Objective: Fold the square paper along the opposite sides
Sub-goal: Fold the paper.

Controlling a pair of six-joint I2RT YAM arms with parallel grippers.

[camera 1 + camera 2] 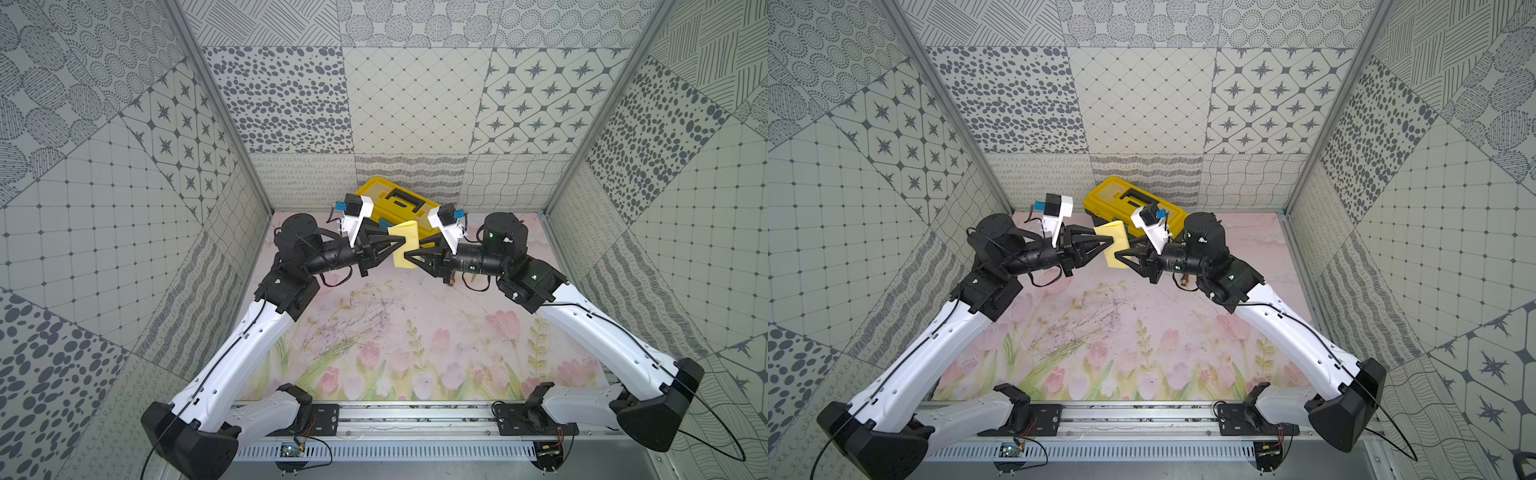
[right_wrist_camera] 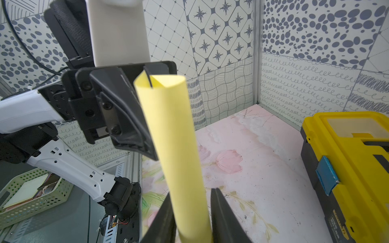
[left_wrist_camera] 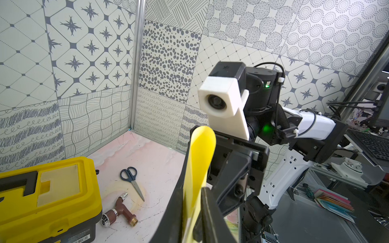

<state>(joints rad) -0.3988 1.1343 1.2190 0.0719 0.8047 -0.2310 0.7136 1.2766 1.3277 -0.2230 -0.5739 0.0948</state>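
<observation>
The square paper [image 1: 409,232] [image 1: 1115,235] is pale yellow. It hangs in the air above the back of the table, curled over into a narrow loop. My left gripper [image 1: 402,240] [image 1: 1112,239] comes from the left and my right gripper [image 1: 408,252] [image 1: 1118,253] from the right, tips nearly meeting at the sheet. In the left wrist view the paper [image 3: 200,157] passes between my left gripper's [image 3: 192,193] slightly parted fingers. In the right wrist view the rolled loop [image 2: 174,136] fills my right gripper [image 2: 191,193], both fingers against it.
A yellow-and-black toolbox [image 1: 390,195] [image 3: 52,199] stands at the back behind the grippers. Scissors [image 3: 131,181] and a brown tap [image 3: 121,210] lie on the floral mat [image 1: 395,332] beside it. Patterned walls close three sides. A green basket [image 2: 31,195] sits off the table.
</observation>
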